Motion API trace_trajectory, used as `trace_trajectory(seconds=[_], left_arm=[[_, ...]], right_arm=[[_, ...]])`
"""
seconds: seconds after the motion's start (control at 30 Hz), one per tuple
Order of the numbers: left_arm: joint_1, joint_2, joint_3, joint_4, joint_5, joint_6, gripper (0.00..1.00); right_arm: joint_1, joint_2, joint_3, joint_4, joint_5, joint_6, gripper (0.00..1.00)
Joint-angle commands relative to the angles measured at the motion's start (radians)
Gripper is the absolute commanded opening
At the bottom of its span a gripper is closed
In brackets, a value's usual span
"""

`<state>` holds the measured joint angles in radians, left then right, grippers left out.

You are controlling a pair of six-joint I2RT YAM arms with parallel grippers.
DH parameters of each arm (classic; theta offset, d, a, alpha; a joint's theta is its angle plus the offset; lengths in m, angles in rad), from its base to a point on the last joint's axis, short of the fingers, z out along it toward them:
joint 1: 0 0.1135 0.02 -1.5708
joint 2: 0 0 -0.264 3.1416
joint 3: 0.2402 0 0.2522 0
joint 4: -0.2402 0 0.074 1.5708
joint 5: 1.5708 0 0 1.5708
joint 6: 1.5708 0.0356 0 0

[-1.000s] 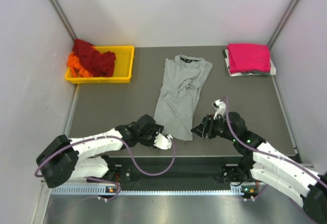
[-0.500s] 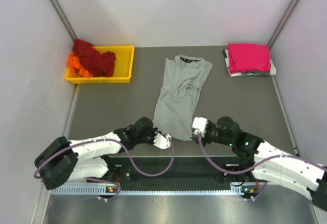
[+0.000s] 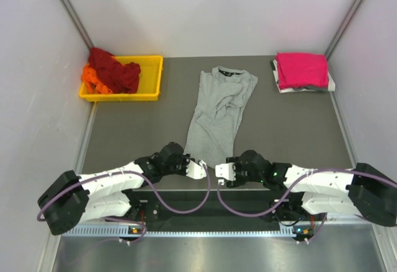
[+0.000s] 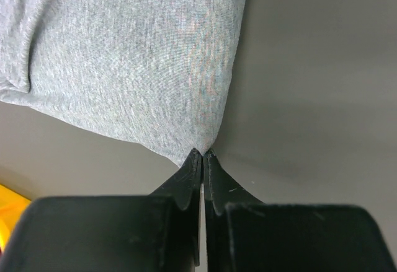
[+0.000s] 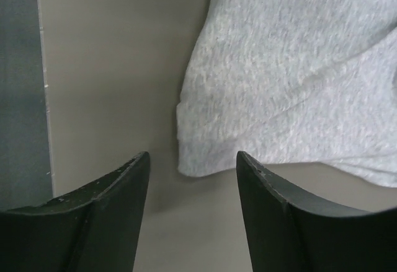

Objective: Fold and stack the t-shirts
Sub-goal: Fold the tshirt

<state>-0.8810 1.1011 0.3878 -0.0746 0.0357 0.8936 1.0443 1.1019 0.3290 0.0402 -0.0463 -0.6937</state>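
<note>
You have the grey t-shirt [image 3: 218, 114] spread lengthwise in the middle of the counter [image 3: 142, 129], dark collar far, hem near. Its middle is rumpled and its near left hem corner is pinched in the left tool [image 4: 203, 155]. The magenta t-shirt [image 3: 302, 69] lies folded at the far right. The dark red t-shirt [image 3: 115, 67] and the orange t-shirt [image 3: 93, 81] sit crumpled in the yellow tray [image 3: 121, 95], far left.

A dark grey table boxed in by pale walls.
The matte table [image 3: 142, 129] fills the enclosure, with a plain white back wall [image 3: 211, 12] and side walls on the left [image 3: 31, 98] and right [image 3: 379, 98]. Slim metal posts [image 3: 68, 8] rise at the far corners. A yellow tray [image 3: 153, 80] sits far left. The light is soft and even.
</note>
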Motion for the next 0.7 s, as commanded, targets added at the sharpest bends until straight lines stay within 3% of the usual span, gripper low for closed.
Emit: trace_trajectory(seconds=[0.0,0.1,0.13,0.17,0.23,0.27,0.33,0.57,0.67], left_arm=[[0.005,-0.007,0.003,0.006,0.029,-0.033,0.00],[0.011,-0.018,0.002,-0.016,0.047,-0.045,0.00],[0.013,-0.026,-0.001,-0.022,0.049,-0.048,0.00],[0.014,-0.029,-0.003,-0.030,0.050,-0.050,0.00],[0.016,-0.035,0.002,-0.065,0.050,-0.058,0.00],[0.016,-0.041,0.016,-0.086,0.052,-0.061,0.00],[0.016,-0.069,0.039,-0.155,0.072,-0.068,0.00],[0.014,-0.164,0.199,-0.607,0.280,-0.041,0.00],[0.014,-0.184,0.281,-0.666,0.294,-0.073,0.00]], right_arm=[[0.026,0.045,0.019,0.078,0.043,-0.055,0.58],[0.033,0.065,0.021,0.099,0.074,-0.070,0.45],[0.034,0.070,0.024,0.098,0.069,-0.073,0.36],[0.034,0.072,0.027,0.081,0.066,-0.079,0.19],[0.036,0.072,0.031,0.055,0.068,-0.084,0.03],[0.039,0.064,0.042,0.000,0.066,-0.082,0.00],[0.051,0.007,0.054,-0.046,0.053,-0.058,0.00],[0.183,-0.183,0.203,-0.461,-0.061,0.094,0.00],[0.189,-0.223,0.235,-0.539,-0.118,0.146,0.00]])
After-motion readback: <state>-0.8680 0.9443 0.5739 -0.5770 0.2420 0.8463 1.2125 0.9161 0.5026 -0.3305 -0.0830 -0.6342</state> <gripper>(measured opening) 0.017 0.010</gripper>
